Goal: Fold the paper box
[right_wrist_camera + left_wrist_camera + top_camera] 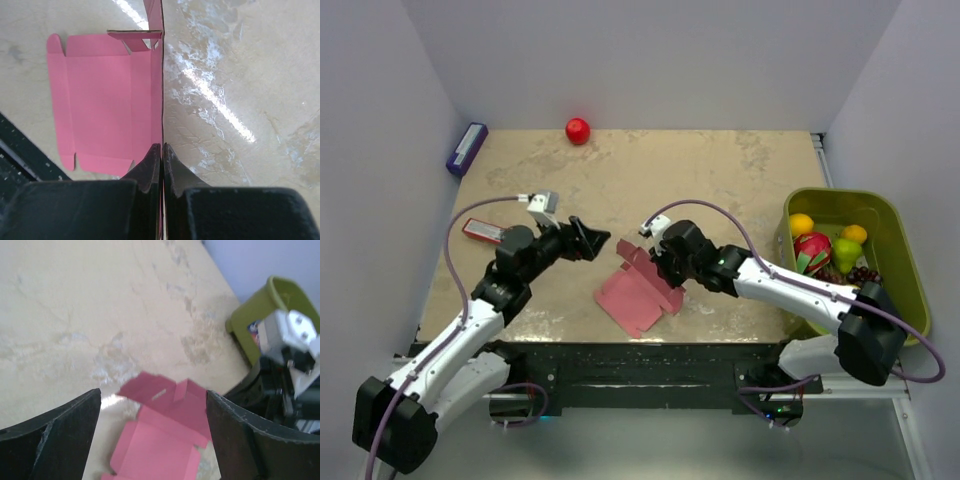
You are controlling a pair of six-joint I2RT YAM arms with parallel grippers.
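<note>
Paper box (638, 292): pink sheet, mostly flat on table (720, 180) near front edge, between both grippers; one side panel stands upright. Right gripper (161, 150) pinches that upright panel, jaws pressed together on card. Left gripper (592, 240) spread wide, just left of box, apart.

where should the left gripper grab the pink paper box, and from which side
Probably the upstanding end flap at the far end of the paper box, with the open left gripper coming from the left, jaws straddling its thin edge. The main panel lies flat with nothing to pinch, and the right gripper is shut on the raised side wall.
</note>
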